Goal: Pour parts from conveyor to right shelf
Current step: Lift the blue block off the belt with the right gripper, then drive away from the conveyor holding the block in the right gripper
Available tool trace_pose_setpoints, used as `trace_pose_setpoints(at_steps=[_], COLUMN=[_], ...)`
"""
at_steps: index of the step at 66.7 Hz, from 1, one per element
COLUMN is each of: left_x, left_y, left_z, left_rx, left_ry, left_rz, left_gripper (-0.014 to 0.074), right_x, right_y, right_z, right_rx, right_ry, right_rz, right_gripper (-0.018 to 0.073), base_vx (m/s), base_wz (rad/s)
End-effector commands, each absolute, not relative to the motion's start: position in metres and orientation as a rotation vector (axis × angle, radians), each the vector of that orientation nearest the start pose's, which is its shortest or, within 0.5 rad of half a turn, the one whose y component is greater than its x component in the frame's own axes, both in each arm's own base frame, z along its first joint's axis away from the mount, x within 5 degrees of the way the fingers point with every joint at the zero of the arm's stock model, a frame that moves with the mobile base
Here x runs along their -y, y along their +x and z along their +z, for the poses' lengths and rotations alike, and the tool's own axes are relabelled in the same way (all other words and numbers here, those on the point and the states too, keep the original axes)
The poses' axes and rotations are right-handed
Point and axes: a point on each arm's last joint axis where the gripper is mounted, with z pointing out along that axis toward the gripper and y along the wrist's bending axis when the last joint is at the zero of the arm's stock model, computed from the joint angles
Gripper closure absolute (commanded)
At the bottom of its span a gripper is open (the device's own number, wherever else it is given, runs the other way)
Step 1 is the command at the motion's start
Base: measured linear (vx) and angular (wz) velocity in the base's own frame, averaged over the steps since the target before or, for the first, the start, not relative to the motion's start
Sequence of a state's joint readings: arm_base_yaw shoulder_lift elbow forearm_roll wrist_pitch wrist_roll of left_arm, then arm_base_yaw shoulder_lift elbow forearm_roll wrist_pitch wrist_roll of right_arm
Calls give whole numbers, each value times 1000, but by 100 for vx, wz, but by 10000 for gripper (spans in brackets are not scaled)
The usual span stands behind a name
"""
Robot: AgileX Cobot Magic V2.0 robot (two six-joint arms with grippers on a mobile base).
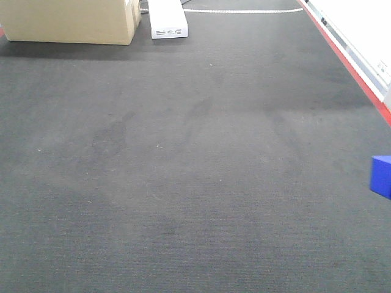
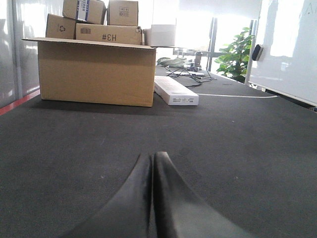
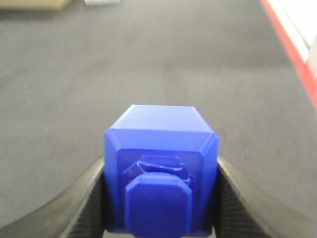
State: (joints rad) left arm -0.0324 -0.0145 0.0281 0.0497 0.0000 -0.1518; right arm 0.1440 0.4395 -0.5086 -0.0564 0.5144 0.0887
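Front view: the conveyor belt (image 1: 183, 171) lies wide and dark. A cardboard box (image 1: 73, 21) and a white carton (image 1: 167, 18) sit at its far left corner, and the blue block (image 1: 382, 177) is near the red right edge (image 1: 348, 61).

Left wrist view: the left gripper (image 2: 152, 157) has its fingers pressed together, empty, well above the belt.

Right wrist view: the right gripper (image 3: 161, 198) clamps the block, stud towards the camera. The block is clear of the belt. The shelf is out of view, so a firm squeeze while swinging right seems best.
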Motion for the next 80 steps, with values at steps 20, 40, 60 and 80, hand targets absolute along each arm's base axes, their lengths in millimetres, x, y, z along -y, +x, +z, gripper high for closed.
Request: trace_pose_setpoints(at_steps=[20, 40, 60, 80], left_x=[2, 2, 2, 2], left_y=[56, 56, 56, 56], left_z=[203, 203, 203, 203], left_rx=[-1435, -1435, -1435, -1435], left_ry=[-57, -57, -57, -57], left_rz=[-130, -130, -130, -130], left_gripper=[603, 603, 603, 603], right_x=[-5, -6, -6, -6], right_y=[46, 48, 48, 48], right_z=[285, 278, 278, 278], right_rx=[-1490, -1438, -1440, -1440], right_ry=[-126, -120, -120, -120], right_rz=[64, 80, 80, 80], right_gripper=[566, 564, 564, 564], base_vx=[0, 0, 0, 0], base_wz=[0, 0, 0, 0])
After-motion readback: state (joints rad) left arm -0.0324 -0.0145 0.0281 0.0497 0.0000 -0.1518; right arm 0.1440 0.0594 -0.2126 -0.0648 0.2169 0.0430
